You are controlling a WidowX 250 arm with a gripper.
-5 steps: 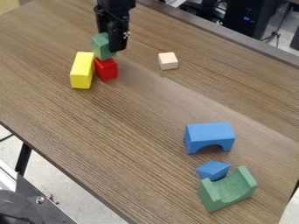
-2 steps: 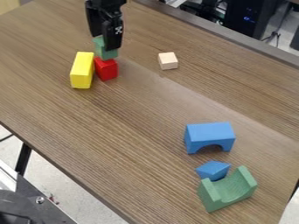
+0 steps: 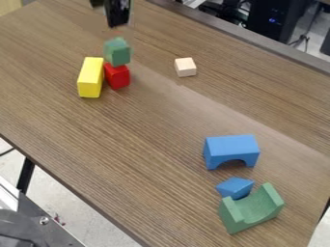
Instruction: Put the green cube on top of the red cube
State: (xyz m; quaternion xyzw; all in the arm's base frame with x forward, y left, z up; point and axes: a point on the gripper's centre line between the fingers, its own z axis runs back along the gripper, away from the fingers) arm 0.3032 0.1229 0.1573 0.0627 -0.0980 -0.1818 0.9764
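Upward, toward the view's top edge, your black two-finger gripper (image 3: 107, 16) had moved since the earlier frames, leaving the matte green cube (image 3: 117, 51) below it. Your arm came in at the top edge, left of centre, with the gripper hanging down, cut off by the edge and clear above the cube. You had its fingers spread, a gap between them; grip released, cube let go. You can't tell the exact width of the gap, since the edge cropped part of it.

Green cube: sat on top of the bright red cube (image 3: 118, 76), the two stacked on the brown wood-grain table (image 3: 148, 140). Red cube hadn't moved.

Rest of your scene: yellow rectangular block (image 3: 90, 78) just beside the red cube, on its left in view; small pale wood-coloured cube (image 3: 185, 67) apart on the right. Lower right, you had the blue arch block (image 3: 231, 149), then the small blue angular block (image 3: 235, 187), then the green block with a scooped curve (image 3: 253, 208) just beside it.
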